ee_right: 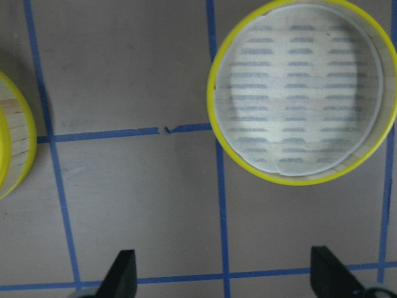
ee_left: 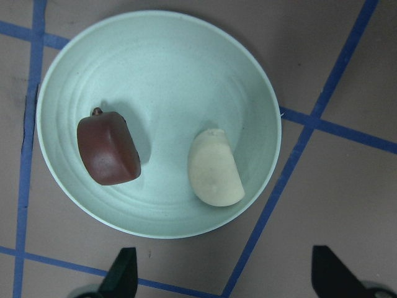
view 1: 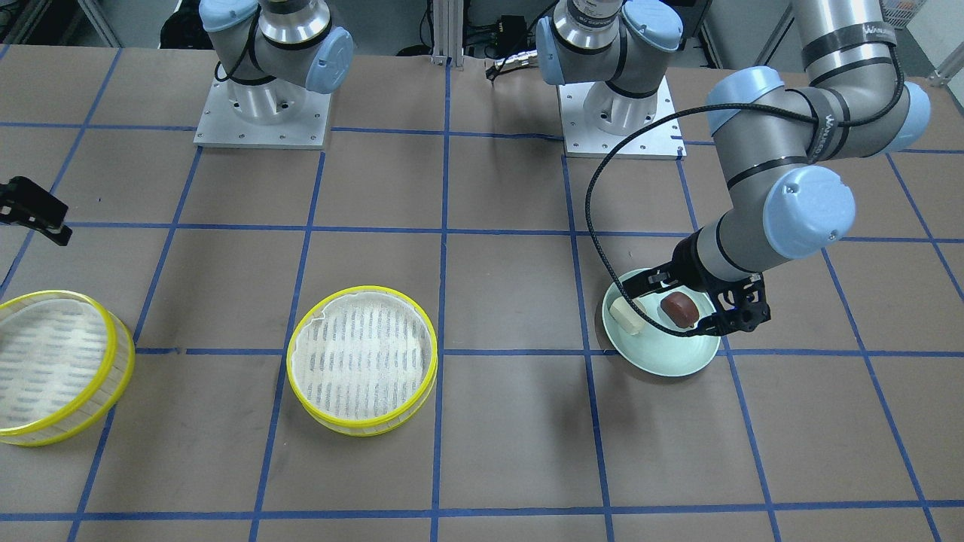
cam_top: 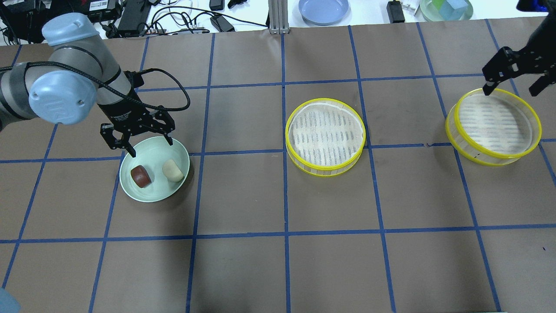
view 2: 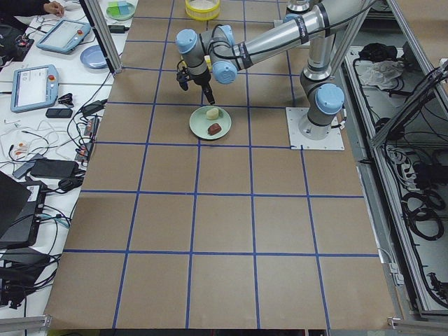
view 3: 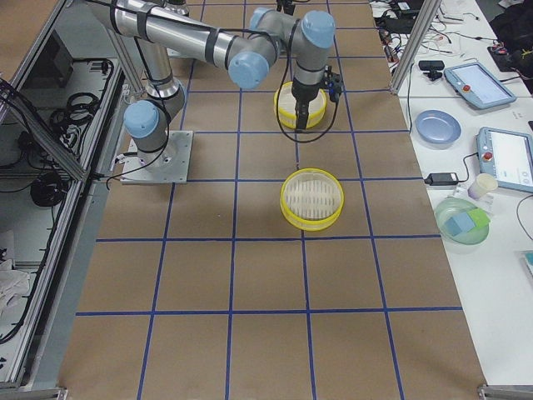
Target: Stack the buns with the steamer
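Our left pincer [cam_top: 150, 148] hangs spread over the plate [cam_top: 156, 192]; descending off-centre, we could knock the brown bun [cam_top: 141, 176] aside.

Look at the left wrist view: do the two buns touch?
No, the brown bun and the white bun lie apart, bare green plate between them.

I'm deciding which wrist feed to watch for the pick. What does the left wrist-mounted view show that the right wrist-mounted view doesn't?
Only the left wrist view: the pale green plate holding the brown bun and the cream bun, apart. Only the right wrist view: one whole yellow-rimmed steamer tray and a second tray's edge at left. Both: brown table, blue tape lines, and the left fingers or right fingers spread apart at the bottom.
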Available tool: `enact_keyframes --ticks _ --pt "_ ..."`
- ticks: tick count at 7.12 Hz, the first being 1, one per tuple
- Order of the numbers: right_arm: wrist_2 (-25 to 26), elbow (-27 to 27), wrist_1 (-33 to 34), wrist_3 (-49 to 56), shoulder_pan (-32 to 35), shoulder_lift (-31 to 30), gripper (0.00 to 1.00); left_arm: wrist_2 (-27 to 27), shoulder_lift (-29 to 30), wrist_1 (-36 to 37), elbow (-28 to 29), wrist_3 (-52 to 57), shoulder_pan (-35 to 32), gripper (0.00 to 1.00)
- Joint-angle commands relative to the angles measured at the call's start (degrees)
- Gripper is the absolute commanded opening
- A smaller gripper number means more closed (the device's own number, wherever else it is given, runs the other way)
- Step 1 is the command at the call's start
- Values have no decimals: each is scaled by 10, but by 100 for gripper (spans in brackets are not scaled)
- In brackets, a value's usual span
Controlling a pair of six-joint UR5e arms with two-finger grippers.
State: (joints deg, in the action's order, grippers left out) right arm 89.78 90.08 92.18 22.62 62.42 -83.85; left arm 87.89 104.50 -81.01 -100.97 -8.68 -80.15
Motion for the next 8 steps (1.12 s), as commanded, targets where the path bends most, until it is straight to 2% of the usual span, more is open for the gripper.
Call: enact_keyframes --ticks 1,2,3,4,6,7,8 --pt "0 0 10 36 -69 40 100 0 44 1 -4 -20 0 100" --pt "2 0 40 55 -70 66 100 -2 60 4 -3 -20 0 100" --pt "36 0 89 60 -70 92 100 -10 74 19 -2 -21 0 100" --pt "55 0 101 62 -74 112 100 -11 89 30 -3 -20 0 100" --pt "54 0 140 95 -86 140 100 -6 106 30 -5 -16 0 100" --pt "54 0 194 120 -89 159 100 -6 111 30 -5 -20 0 100" --pt "48 0 212 124 -94 180 100 -6 112 30 -5 -17 0 76"
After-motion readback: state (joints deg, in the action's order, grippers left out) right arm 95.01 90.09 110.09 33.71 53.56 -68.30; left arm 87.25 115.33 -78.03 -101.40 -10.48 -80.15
